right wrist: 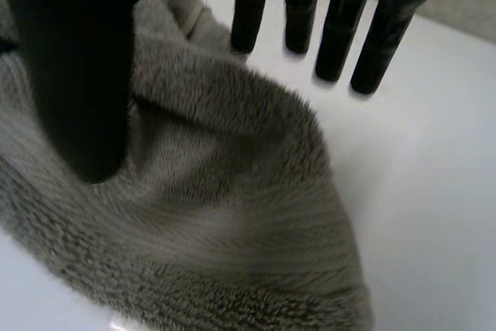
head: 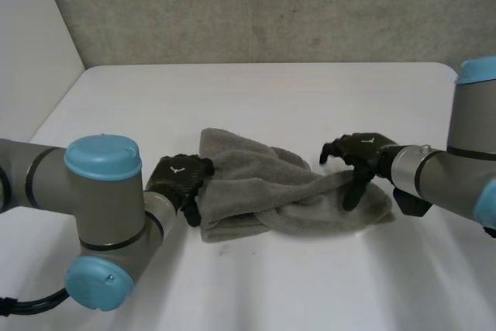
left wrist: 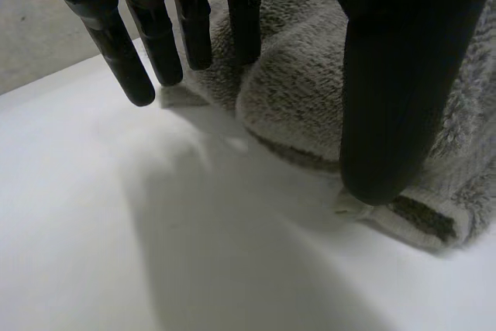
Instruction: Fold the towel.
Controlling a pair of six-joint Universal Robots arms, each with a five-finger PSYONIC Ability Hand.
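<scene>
A grey terry towel (head: 287, 191) lies bunched and loosely folded over itself in the middle of the white table (head: 271, 98). My left hand (head: 182, 180) is at the towel's left edge, low by the table. In the left wrist view its fingers (left wrist: 116, 44) hang straight beside the towel (left wrist: 310, 75), the thumb stands apart over a folded edge, and nothing is pinched. My right hand (head: 360, 156) hovers over the towel's right end. Its fingers (right wrist: 333, 29) are straight past the towel's (right wrist: 232, 215) rim, thumb apart above the pile, holding nothing.
A concrete wall (head: 271, 5) runs behind the table's far edge and a white panel (head: 31, 36) stands at the left. Bare table surface surrounds the towel on all sides. Both grey arms reach in from the near corners.
</scene>
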